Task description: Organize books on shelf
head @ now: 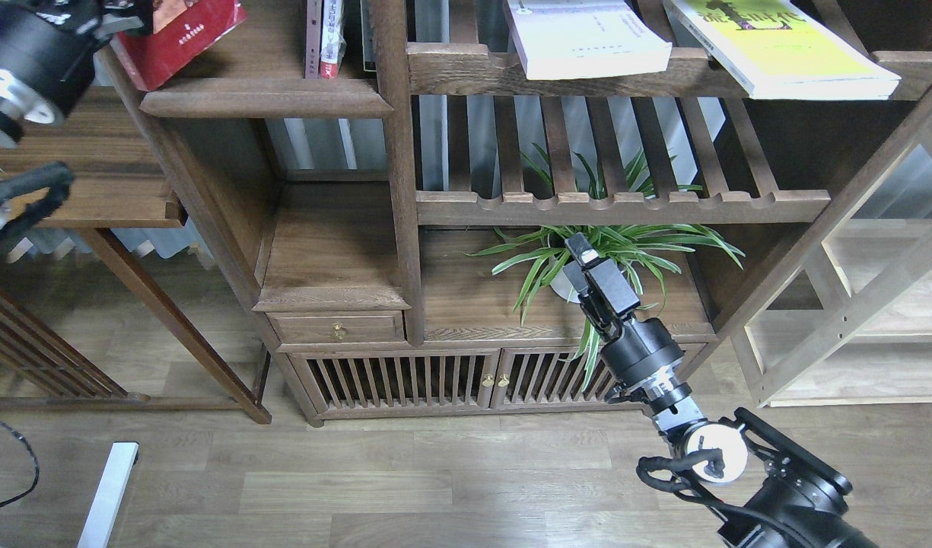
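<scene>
My left gripper (128,18) at the top left is shut on the red book (186,36) and holds it tilted over the left end of the dark-brown shelf (275,97), its lower corner at the shelf's front edge. The thick white book (587,38) and the yellow-green book (781,47) lie flat on the slatted rack at the top right. My right gripper (581,251) hangs low in front of the potted plant, empty; its fingers cannot be told apart.
A few books (325,38) stand upright at the right end of the shelf. A green spider plant (587,251) sits in the lower compartment. A side table (77,190) stands at the left. A pale wooden rack (876,304) stands at the right.
</scene>
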Tool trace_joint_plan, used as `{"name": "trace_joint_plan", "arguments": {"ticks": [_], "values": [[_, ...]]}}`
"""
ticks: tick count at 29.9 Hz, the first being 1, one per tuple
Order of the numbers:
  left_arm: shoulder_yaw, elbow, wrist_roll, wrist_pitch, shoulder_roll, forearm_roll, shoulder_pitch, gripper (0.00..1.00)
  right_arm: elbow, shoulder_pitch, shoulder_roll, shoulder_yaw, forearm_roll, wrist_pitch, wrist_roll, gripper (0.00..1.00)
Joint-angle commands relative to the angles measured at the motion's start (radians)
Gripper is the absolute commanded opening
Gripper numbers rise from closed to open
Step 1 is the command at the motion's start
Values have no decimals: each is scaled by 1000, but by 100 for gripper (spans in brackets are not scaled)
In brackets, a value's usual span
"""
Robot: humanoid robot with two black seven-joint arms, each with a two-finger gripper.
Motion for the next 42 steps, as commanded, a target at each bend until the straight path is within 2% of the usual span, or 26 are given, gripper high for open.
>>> {"name": "trace_joint_plan", "arguments": {"ticks": [1, 7, 11, 21, 28, 34, 40, 42], "values": [[59, -8, -2, 113, -14, 9, -29, 2, 0, 1, 3, 0, 0, 0, -2, 96], [134, -8, -7, 282, -66, 66, -82, 2, 2, -1, 3, 0, 0, 0, -2, 96], [168, -8, -10, 334, -100, 115, -94, 2, 2, -3, 3, 0, 0, 0, -3, 96], [196, 30, -18, 357, -105, 150, -114, 2, 2, 0, -11, 3, 0, 0, -3, 96], [202, 122, -114, 357, -119, 150, -129, 3, 2, 2, 2, 0, 0, 0, -5, 96], [208, 225, -163, 351, -139, 138, -177, 5, 5, 13, 4, 0, 0, 0, -8, 96], [252, 342, -183, 337, -188, 118, -253, 6, 5, 11, 3, 2, 0, 0, -8, 96], [277, 373, -203, 333, -188, 92, -272, 6, 5, 13, 3, 3, 0, 0, -8, 96]]}}
